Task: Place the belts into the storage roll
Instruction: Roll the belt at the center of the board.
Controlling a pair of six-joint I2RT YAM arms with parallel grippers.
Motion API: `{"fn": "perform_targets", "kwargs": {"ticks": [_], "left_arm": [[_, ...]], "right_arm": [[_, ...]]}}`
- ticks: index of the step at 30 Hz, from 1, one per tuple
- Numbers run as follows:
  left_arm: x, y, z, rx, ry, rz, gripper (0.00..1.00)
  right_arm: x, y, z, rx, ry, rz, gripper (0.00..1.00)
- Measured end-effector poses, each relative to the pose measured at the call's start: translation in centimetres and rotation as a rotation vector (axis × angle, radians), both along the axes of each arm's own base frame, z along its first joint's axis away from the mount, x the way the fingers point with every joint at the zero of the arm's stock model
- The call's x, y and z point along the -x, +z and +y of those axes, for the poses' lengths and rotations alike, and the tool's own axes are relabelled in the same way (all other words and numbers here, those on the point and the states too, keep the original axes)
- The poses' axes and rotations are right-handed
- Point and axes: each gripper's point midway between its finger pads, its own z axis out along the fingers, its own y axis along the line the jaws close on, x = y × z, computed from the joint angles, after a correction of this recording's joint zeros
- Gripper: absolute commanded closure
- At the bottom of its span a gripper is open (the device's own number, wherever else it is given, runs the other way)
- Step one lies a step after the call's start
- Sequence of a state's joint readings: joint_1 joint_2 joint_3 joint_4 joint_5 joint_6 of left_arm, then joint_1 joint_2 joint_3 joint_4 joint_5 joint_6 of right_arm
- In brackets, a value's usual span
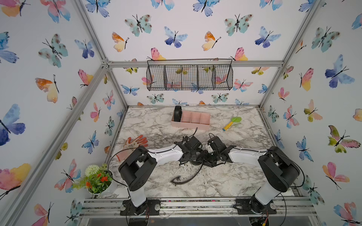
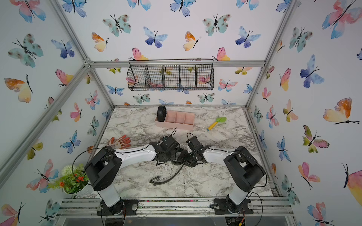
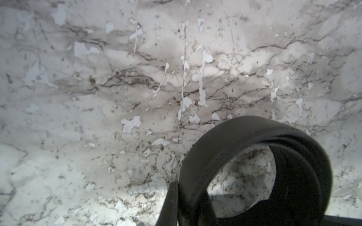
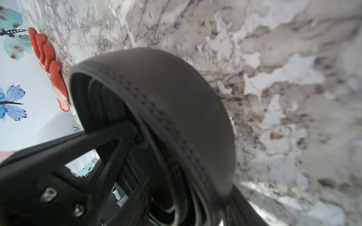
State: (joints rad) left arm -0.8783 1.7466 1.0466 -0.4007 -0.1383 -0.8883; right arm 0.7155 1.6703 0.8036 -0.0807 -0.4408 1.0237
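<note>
The pale pink storage roll (image 1: 195, 125) lies at the back of the marble table, and one coiled black belt (image 1: 177, 113) stands in its leftmost compartment. At the table's middle both grippers meet over the second belt (image 1: 188, 178), whose tail and silver buckle (image 1: 175, 180) trail toward the front. My left gripper (image 3: 188, 201) is shut on the strap where its coil (image 3: 244, 133) begins. In the right wrist view that coil (image 4: 166, 101) fills the space between the jaws of my right gripper (image 4: 186, 205); whether they press on it is unclear.
A black wire basket (image 1: 189, 77) hangs on the back wall. An orange glove (image 1: 135, 143) lies at the left, a green and yellow toy shovel (image 1: 232, 123) to the right of the tray, and a potted plant (image 1: 98, 180) at the front left corner.
</note>
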Motion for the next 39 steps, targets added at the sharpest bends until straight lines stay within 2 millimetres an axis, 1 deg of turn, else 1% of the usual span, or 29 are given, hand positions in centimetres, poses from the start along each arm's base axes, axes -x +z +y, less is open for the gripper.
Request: {"fn": "perform_targets", "kwargs": {"ticks": [3,6,7,11,17,20,21,22,25,28,29,31,34,35,37,38,39], "left_arm": [[0.4,0.0,0.1,0.013,0.013,-0.003,1.0],[0.5,0.0,0.1,0.017,0.025,-0.005,1.0],[0.5,0.0,0.2,0.015,0.03,-0.008,1.0],[1.0,0.0,0.1,0.009,0.039,-0.021,1.0],[1.9,0.0,-0.2,0.007,0.045,-0.027,1.0],[2.2,0.0,-0.2,0.005,0.043,-0.031,1.0],[2.3,0.0,-0.2,0.005,0.042,-0.031,0.97],[2.3,0.1,-0.2,0.006,0.04,-0.032,0.92],[2.7,0.4,-0.1,0.008,0.025,-0.037,0.75],[3.3,1.0,-0.1,0.017,-0.022,-0.033,0.67],[3.7,1.5,-0.1,0.026,-0.037,-0.035,0.63],[4.0,2.7,-0.2,0.051,-0.064,-0.042,0.59],[3.7,5.2,0.1,0.114,-0.076,-0.07,0.54],[3.6,5.7,0.2,0.13,-0.078,-0.076,0.49],[3.0,7.9,1.0,0.188,-0.066,-0.118,0.43],[3.0,8.6,1.3,0.202,-0.062,-0.134,0.4],[2.8,9.3,1.8,0.218,-0.057,-0.154,0.36]], "right_arm": [[-0.1,0.0,0.1,-0.002,-0.011,0.003,0.45],[-0.1,-0.3,0.1,0.004,-0.022,0.011,0.59],[-0.1,-0.4,0.0,0.007,-0.026,0.012,0.62],[-0.1,-0.6,-0.1,0.012,-0.04,0.021,0.66],[-0.3,-0.7,-0.1,0.011,-0.052,0.019,0.86],[-0.3,-0.8,-0.1,0.012,-0.047,0.013,0.93],[-0.3,-0.8,-0.1,0.013,-0.041,0.009,0.95],[-0.3,-0.8,-0.1,0.015,-0.034,0.004,0.97],[-0.4,-0.7,0.0,0.028,-0.006,-0.01,0.97],[-0.4,-0.8,-0.2,0.05,0.032,-0.034,0.97],[-0.5,-0.9,-0.2,0.055,0.046,-0.044,0.97],[-0.5,-0.9,-0.1,0.065,0.077,-0.063,0.97],[-0.6,-0.9,0.0,0.073,0.114,-0.096,0.97],[-0.6,-0.9,0.0,0.074,0.123,-0.104,0.97],[-0.6,-0.9,0.0,0.078,0.143,-0.121,0.97],[-0.6,-0.9,0.0,0.08,0.149,-0.128,0.97],[-0.7,-1.0,-0.1,0.083,0.157,-0.137,0.97]]}}
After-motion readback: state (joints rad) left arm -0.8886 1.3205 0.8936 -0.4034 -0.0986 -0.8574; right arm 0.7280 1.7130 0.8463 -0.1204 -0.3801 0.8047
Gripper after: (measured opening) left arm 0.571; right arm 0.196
